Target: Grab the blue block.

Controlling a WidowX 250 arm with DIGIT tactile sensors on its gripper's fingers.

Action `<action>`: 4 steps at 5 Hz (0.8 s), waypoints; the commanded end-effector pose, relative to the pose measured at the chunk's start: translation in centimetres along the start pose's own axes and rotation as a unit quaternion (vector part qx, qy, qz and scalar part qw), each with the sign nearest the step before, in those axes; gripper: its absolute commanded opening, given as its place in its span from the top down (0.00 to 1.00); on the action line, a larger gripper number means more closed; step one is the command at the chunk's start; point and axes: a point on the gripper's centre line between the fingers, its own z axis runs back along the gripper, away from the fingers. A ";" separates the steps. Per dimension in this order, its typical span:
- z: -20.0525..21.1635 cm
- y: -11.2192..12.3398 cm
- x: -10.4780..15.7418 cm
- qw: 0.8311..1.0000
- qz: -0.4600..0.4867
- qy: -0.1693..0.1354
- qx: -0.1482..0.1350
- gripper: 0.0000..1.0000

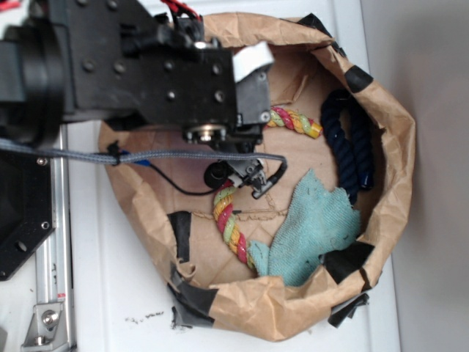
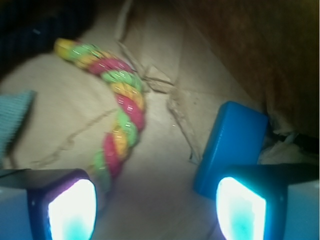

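Surface point(image 1: 110, 293): one, white, smooth.
Bag point(image 1: 388, 132): one, crumpled brown paper, rolled rim patched with black tape.
Arm point(image 1: 132, 66): one, black metal, over the bag's left half.
Cloth point(image 1: 315, 227): one, teal, frayed.
Ropes: two, twisted; navy point(image 1: 350, 143), and red-yellow-green point(image 2: 120, 110).
Block point(image 2: 232, 145): one, blue, glossy, rounded corners; on the bag floor, just ahead of the right finger.
Hand point(image 2: 157, 207): fingers wide apart, holding nothing.
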 end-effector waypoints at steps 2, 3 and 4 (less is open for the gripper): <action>0.8 7.9 0.5 0.999 0.013 -0.036 0.015 0.00; 0.5 8.5 1.3 0.999 0.017 -0.035 0.019 0.00; -0.9 8.4 2.6 0.999 0.023 -0.039 0.005 0.00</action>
